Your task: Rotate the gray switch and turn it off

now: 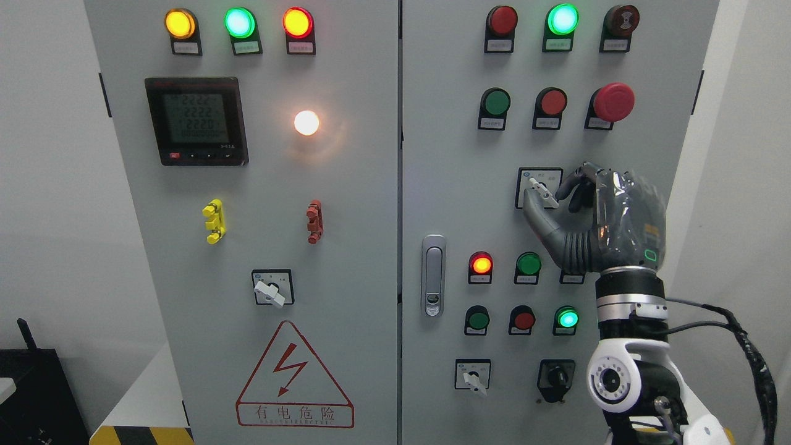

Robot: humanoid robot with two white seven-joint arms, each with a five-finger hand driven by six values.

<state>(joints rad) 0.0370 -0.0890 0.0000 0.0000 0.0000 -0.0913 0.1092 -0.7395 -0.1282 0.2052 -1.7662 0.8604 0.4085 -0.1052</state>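
While the right hand (602, 216) is raised against the right-hand cabinet door (445, 185), the gray switch (542, 193) is pinched by its fingers (536, 213): thumb below-left of the lever, index curled over from the right, so the fingers are clamped on the switch lever. Remaining fingers are seen curled behind, dark against the panel. The switch sits on a white square plate approx. mid-height on the right door, under the row w/ the green button (496, 102), red button (552, 102) and big red mushroom e-stop (613, 102). Its lever is seen tilted, pointing up-left to down-right. The wrist and white forearm joint (612, 380) are seen coming in from the lower right, w/ a black cable (751, 358) looped beside them.

Below the hand, a lit red lamp (481, 264) and a green button (528, 264) are seen; lower still a lit green lamp (566, 318). Two more rotary switches are mounted near the bottom: a white one (473, 378) and a black one (557, 376). A door latch (433, 275) is fixed at the door's left edge.

On the left door, a digital meter (196, 120), a glowing white lamp (306, 122), a yellow handle (214, 220), a red handle (314, 221), another white selector (270, 290) and a high-voltage warning triangle (293, 374) are shown. No left hand is seen.
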